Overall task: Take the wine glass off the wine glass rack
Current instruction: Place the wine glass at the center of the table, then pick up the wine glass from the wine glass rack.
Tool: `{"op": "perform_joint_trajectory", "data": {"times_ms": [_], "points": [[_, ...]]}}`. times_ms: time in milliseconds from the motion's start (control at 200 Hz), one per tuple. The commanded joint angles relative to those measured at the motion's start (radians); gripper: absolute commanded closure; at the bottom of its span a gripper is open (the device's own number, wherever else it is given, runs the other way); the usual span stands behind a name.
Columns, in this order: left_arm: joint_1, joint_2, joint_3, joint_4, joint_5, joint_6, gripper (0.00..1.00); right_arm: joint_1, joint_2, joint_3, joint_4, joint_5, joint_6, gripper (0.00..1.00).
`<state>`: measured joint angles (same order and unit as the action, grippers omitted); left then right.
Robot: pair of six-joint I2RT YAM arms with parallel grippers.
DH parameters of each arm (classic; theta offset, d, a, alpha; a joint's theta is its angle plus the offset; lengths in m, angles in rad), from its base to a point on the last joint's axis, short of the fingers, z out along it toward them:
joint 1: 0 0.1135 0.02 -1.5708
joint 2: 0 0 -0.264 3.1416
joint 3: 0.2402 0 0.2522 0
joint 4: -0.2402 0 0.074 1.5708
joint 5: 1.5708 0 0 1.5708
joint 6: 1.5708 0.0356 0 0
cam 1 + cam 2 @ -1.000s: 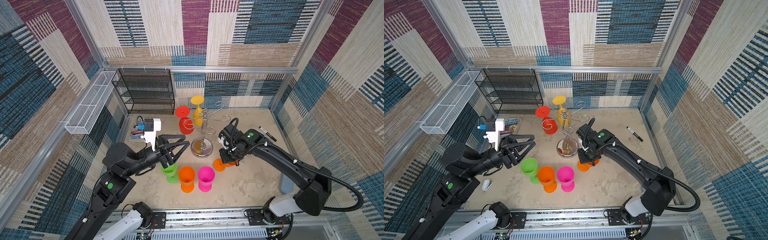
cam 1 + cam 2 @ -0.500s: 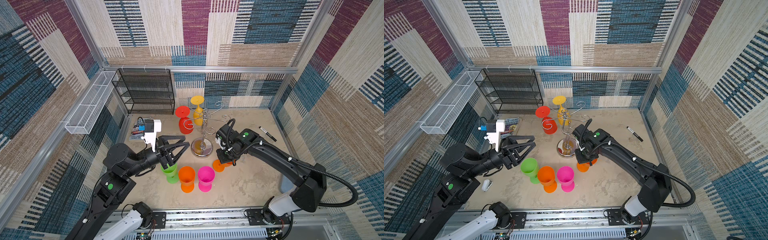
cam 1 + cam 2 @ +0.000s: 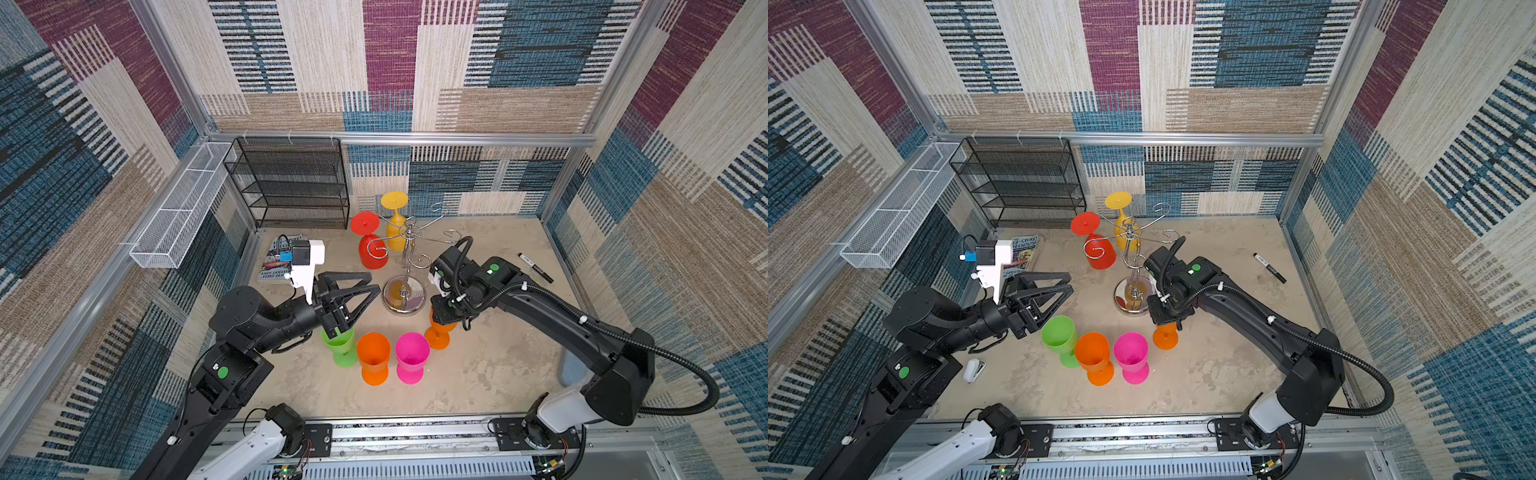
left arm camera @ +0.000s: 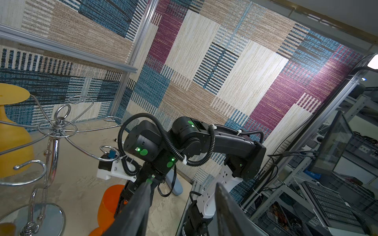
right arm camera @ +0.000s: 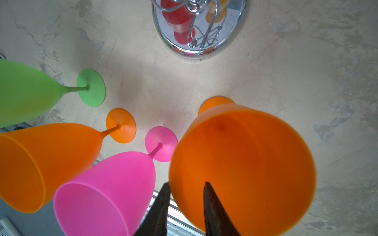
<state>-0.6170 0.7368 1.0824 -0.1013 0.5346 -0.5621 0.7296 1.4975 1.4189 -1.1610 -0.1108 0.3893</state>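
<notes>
— While the left tool hangs above the green glass, left of centre toward the bench's near edge, is it holding anything?

— No. Its jaws stand well apart and empty, pointing across at the wine glass rack.

— Where's the rack?

— Mid-bench, somewhat toward the far edge. Two glasses hang from its wire arms, foot up and bowl down. The red wine glass is on the side facing the far left corner, and the yellow wine glass is just beyond it toward the far edge.

— And the right tool?

— Right of the rack's base, low over an orange glass standing upright on the bench. Its fingers are parted astride the rim, one inside the bowl and one outside. The gap is wider than the thin wall needs, so I judge it isn't pinching.

— Who goes next?

— The left arm, I'd say. The red wine glass lies just beyond its tool toward the far edge, with its long axis roughly upright. The rack's pole stands between it and the right tool. It would probably slide off outward, toward the far left corner.
</notes>
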Motion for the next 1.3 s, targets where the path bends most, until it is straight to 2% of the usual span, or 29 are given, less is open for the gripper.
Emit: {"op": "perform_joint_trajectory", "data": {"times_ms": [0, 185, 315, 456, 596, 761, 951, 997, 1017, 1047, 1082, 1297], "points": [[0.002, -0.002, 0.001, 0.016, -0.001, 0.010, 0.46, 0.001, -0.027, -0.004, 0.038, -0.034, 0.022, 0.67], [0.002, 0.006, 0.002, 0.012, -0.022, -0.002, 0.46, 0.001, -0.092, -0.036, 0.079, -0.077, 0.055, 0.62], [0.003, 0.009, 0.011, -0.024, -0.096, -0.010, 0.46, 0.002, -0.155, -0.049, 0.117, -0.092, 0.080, 0.61], [0.023, 0.007, 0.024, -0.066, -0.173, -0.027, 0.46, 0.002, -0.287, -0.080, 0.219, -0.091, 0.125, 0.60], [0.077, 0.015, 0.021, -0.069, -0.195, -0.091, 0.46, 0.001, -0.474, -0.194, 0.397, -0.099, 0.175, 0.59], [0.201, 0.086, -0.028, 0.038, -0.085, -0.270, 0.46, 0.002, -0.658, -0.307, 0.487, -0.030, 0.220, 0.52], [0.396, 0.222, -0.173, 0.420, 0.080, -0.576, 0.48, 0.002, -0.793, -0.384, 0.534, 0.048, 0.253, 0.44], [0.431, 0.251, -0.193, 0.483, 0.091, -0.604, 0.49, 0.002, -0.829, -0.396, 0.549, 0.077, 0.255, 0.38], [0.444, 0.266, -0.200, 0.501, 0.094, -0.615, 0.49, 0.002, -0.842, -0.400, 0.555, 0.086, 0.255, 0.29], [0.461, 0.283, -0.207, 0.518, 0.099, -0.630, 0.49, 0.002, -0.862, -0.406, 0.563, 0.108, 0.253, 0.21], [0.475, 0.305, -0.209, 0.541, 0.110, -0.643, 0.49, 0.002, -0.883, -0.412, 0.570, 0.129, 0.252, 0.16], [0.502, 0.429, -0.186, 0.613, 0.149, -0.683, 0.50, 0.002, -0.964, -0.445, 0.602, 0.226, 0.219, 0.17]]}}
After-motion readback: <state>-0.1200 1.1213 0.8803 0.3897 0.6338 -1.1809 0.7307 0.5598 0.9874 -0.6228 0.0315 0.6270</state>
